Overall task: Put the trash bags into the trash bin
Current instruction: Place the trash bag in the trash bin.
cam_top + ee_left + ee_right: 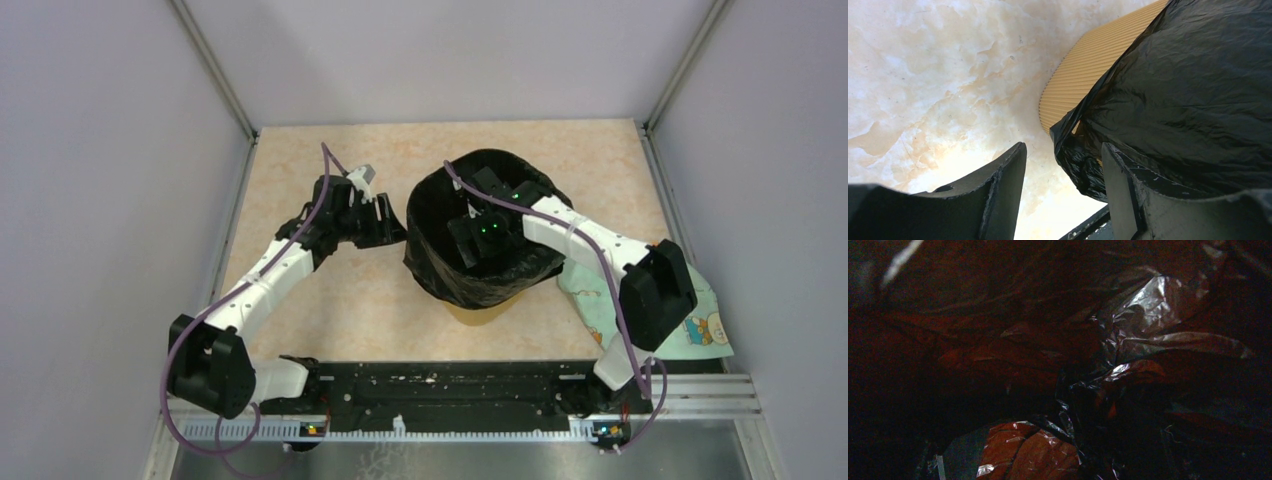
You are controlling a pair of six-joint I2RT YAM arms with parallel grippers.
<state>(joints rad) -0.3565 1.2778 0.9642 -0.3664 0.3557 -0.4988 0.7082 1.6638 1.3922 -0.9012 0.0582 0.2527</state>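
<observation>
The bag (440,265) drapes over the bin (1083,75), with my right fingers hidden inside it, spread wide. My left fingers (1003,195) stand open around its hem. I should pinch low and tug down gently, without tearing.

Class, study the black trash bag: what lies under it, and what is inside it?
Under the trash bag, the yellow trash bin shows only partly, since the bag covers its rim. The right gripper reaches inside the bag. The bag's bottom is too dark to make out.
</observation>
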